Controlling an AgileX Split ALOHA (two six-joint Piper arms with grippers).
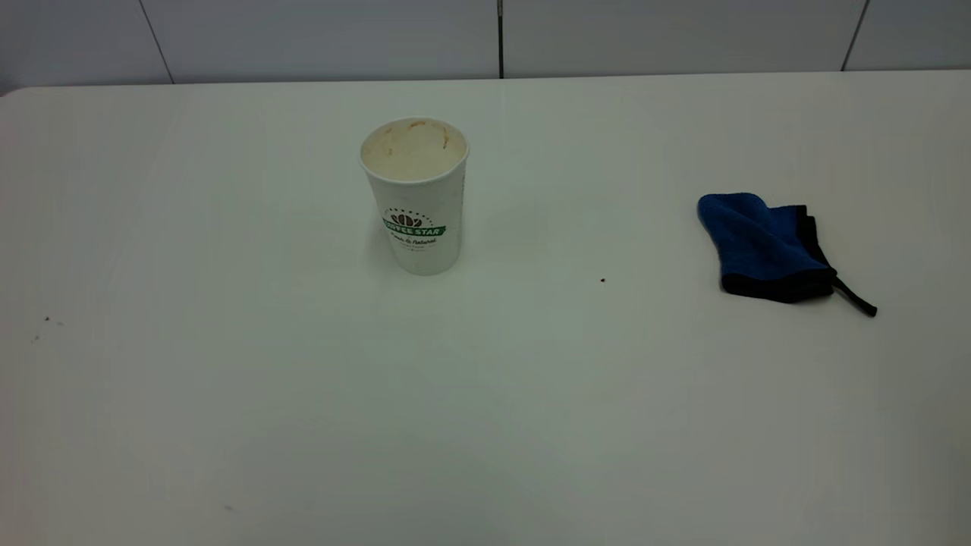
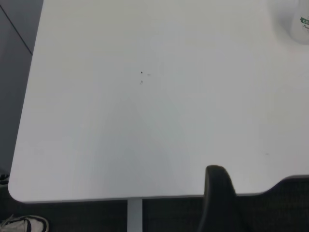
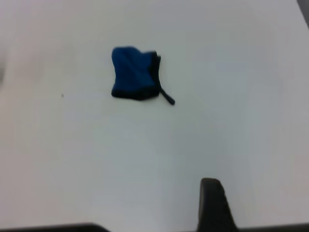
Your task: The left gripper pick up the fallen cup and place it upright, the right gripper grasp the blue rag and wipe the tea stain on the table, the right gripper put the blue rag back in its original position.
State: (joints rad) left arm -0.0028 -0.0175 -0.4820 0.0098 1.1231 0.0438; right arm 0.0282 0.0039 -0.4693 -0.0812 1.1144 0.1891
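The white "Coffee Star" cup (image 1: pixel 416 196) stands upright on the white table (image 1: pixel 485 394), left of centre, with its brown-marked inside showing. Its base edge also shows in the left wrist view (image 2: pixel 295 21). The blue rag (image 1: pixel 762 246) lies folded at the right, its black loop trailing toward the front right; it also shows in the right wrist view (image 3: pixel 133 73). No light-brown tea stain shows anywhere on the table. Neither gripper is in the exterior view. Only one black finger of the left gripper (image 2: pixel 216 193) and one of the right gripper (image 3: pixel 212 205) show, both back at the table's edge, far from the cup and the rag.
A tiny dark speck (image 1: pixel 603 280) lies between cup and rag. A few faint specks (image 1: pixel 45 321) lie near the left side and also show in the left wrist view (image 2: pixel 141 73). A grey panelled wall (image 1: pixel 485 38) stands behind the table.
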